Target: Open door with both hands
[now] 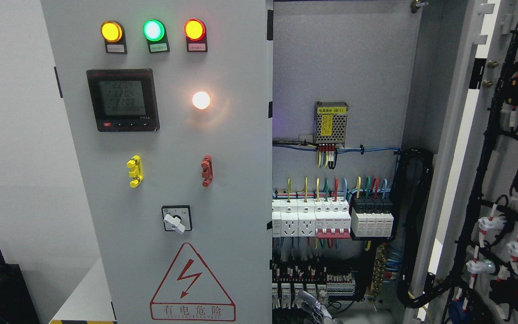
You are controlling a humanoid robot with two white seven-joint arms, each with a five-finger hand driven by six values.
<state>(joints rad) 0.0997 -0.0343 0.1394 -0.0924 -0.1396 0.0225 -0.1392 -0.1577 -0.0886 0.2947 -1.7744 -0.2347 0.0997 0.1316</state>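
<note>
I see the right door (488,180) swung wide open at the right, the left door (164,180) closed, its free vertical edge mid-frame. 1 robot hand (315,308) shows at the bottom edge, right of that edge; side and grip indeterminate.

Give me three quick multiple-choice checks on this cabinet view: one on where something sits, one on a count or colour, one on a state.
1. Where is the warning triangle?
A. bottom of the left door
B. inside the cabinet
C. on the right door

2. How many round lamps are in the top row?
A. two
B. three
C. five

3. The right door is:
A. shut
B. missing
C. swung open

Answers: 1 A, it sits below the rotary switch on the left door. 2 B, amber, green, red. 3 C, breakers and wiring show.
</note>
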